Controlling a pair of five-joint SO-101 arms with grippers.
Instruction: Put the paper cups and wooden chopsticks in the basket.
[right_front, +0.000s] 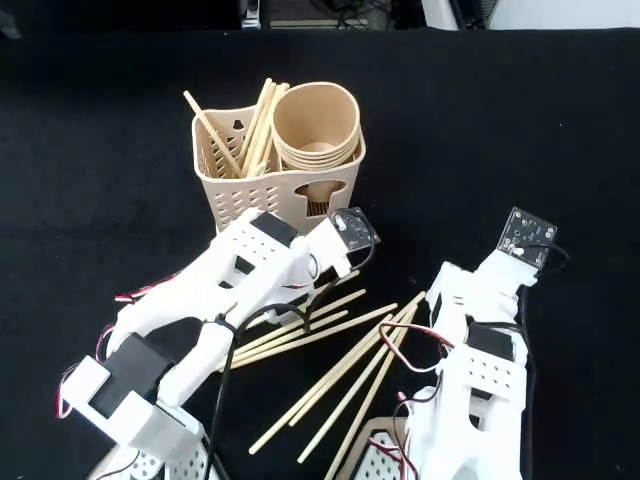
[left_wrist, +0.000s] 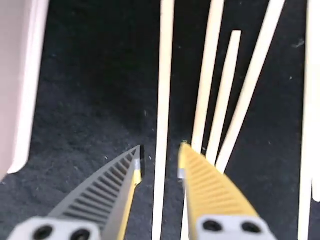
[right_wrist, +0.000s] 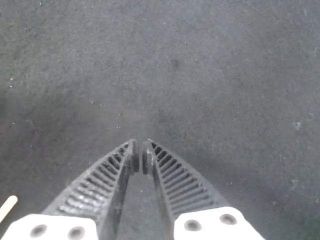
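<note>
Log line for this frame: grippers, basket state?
left gripper: open, straddling one chopstick | right gripper: shut, over table | basket: paper cups in | loose chopsticks: on table

The basket (right_front: 255, 200) is beige, its walls patterned with rows of small slots. The cups (right_front: 318, 118) inside it are light brown. The chopsticks (right_front: 340, 370) in front of it are pale wood, on a black cloth (right_front: 100, 150). The arms (right_front: 230, 280) are white with black panels and red wires (right_front: 420, 335). The left gripper (left_wrist: 160, 155) has one ribbed grey finger and one ribbed yellow. The right gripper (right_wrist: 139, 150) is ribbed dark grey.
</note>
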